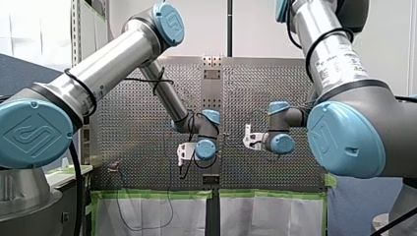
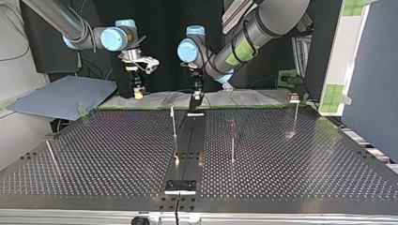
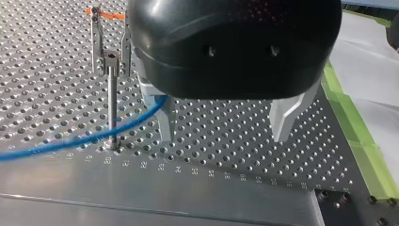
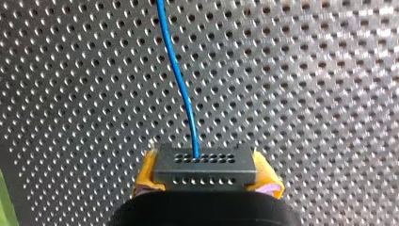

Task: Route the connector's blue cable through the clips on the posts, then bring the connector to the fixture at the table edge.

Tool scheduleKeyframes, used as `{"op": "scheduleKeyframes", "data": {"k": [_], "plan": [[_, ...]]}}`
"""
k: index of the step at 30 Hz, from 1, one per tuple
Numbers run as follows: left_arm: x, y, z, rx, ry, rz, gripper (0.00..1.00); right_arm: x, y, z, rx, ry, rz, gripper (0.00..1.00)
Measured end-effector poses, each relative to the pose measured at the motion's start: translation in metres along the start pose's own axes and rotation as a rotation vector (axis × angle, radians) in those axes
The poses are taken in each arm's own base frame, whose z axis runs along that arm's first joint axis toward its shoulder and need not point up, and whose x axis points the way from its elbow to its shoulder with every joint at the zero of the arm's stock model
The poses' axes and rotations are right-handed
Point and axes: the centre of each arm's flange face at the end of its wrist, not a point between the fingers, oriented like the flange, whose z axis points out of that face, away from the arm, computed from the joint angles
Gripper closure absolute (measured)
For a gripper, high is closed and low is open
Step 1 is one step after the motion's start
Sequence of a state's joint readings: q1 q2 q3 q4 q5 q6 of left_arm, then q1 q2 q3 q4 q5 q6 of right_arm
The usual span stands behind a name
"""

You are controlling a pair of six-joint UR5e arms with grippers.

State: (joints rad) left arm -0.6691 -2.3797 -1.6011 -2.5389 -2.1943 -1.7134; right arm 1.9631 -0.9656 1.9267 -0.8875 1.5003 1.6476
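In the right wrist view my right gripper (image 4: 207, 182) is shut on the black connector (image 4: 205, 162), with yellow pads (image 4: 146, 176) at both its sides. The blue cable (image 4: 181, 84) leaves the connector and runs ahead over the perforated table. In the left wrist view my left gripper (image 3: 226, 125) hangs open above the table with nothing between its pale fingers (image 3: 284, 117). The blue cable (image 3: 94, 139) passes the foot of a clip post (image 3: 112, 103) and reaches one finger. In the top view my right gripper (image 2: 137, 91) and my left gripper (image 2: 196, 99) hang at the table's far edge.
Thin posts stand on the table in the top view: one (image 2: 173, 123) left of the black centre strip (image 2: 187, 140), two (image 2: 233, 140) (image 2: 294, 115) to its right, one (image 2: 51, 157) far left. A dark fixture (image 2: 179, 186) sits at the near edge. Green tape (image 3: 357, 136) lines the table's border.
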Motion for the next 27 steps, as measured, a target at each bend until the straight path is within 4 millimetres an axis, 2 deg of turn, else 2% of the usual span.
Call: {"op": "scheduleKeyframes", "data": {"k": [8,20,24,27], "plan": [[0.000,0.000,0.000,0.000,0.000,0.000,0.00,-0.031,-0.005,0.000,0.009,-0.047,-0.027,1.00],[0.000,0.000,0.000,0.000,-0.001,-0.001,0.00,-0.035,-0.005,-0.001,0.009,-0.054,-0.028,1.00],[-0.017,-0.012,-0.003,0.005,-0.040,-0.031,0.00,-0.031,-0.004,0.002,0.007,-0.045,-0.031,1.00],[-0.038,-0.026,-0.008,0.012,-0.085,-0.076,0.00,-0.017,-0.007,0.008,0.005,-0.019,-0.021,1.00]]}}
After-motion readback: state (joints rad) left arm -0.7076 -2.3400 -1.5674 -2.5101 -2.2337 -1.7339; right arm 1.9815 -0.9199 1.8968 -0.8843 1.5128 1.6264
